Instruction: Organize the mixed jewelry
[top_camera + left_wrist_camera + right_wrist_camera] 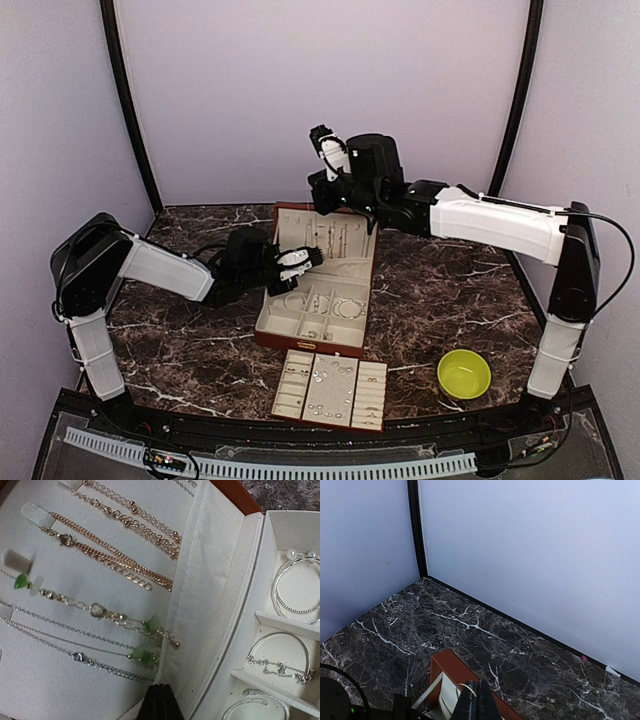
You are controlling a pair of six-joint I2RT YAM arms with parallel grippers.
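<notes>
TOP EXTERNAL VIEW
Desk (450, 290): dark veined marble.
Jewelry box (300, 345): reddish-brown, open, at the desk centre.
Lid (292, 228): laid back toward the far edge, cream lining facing up.
Compartment tray (381, 395): cream-lined, at the near edge, just beside the box front; contact cannot be told.
Mixed jewelry (330, 383): tiny silvery pieces in the tray's middle section.
Silver hoops (345, 308): in the base compartments of the box.
Bowl (464, 373): yellow-green, toward the near right corner, apart from the tray.
Left pincer (317, 257): over the left part of the lid lining.
Right pincer (320, 133): raised above the far end of the box, pointing nearly level.

LEFT WRIST VIEW
Left pincer (160, 702): fingertips pressed together, nothing between them; above the padded fold between lid and base.
Gold chains (110, 555): stretched across the upper lining.
Green-bead chain (100, 611): across the middle of the lining.
Silver chains (75, 655): across the lower lining.
Silver hoops (295, 590): in separate compartments on the right, one with a fine chain bracelet.

RIGHT WRIST VIEW
Right pincer (477, 702): fingers closed together.
Thin chain (468, 687): a short arc against the left fingertip; whether it is gripped cannot be told.
Jewelry box (451, 662): one corner showing below the pincer.
Desk (470, 625): its far corner in view.
</notes>
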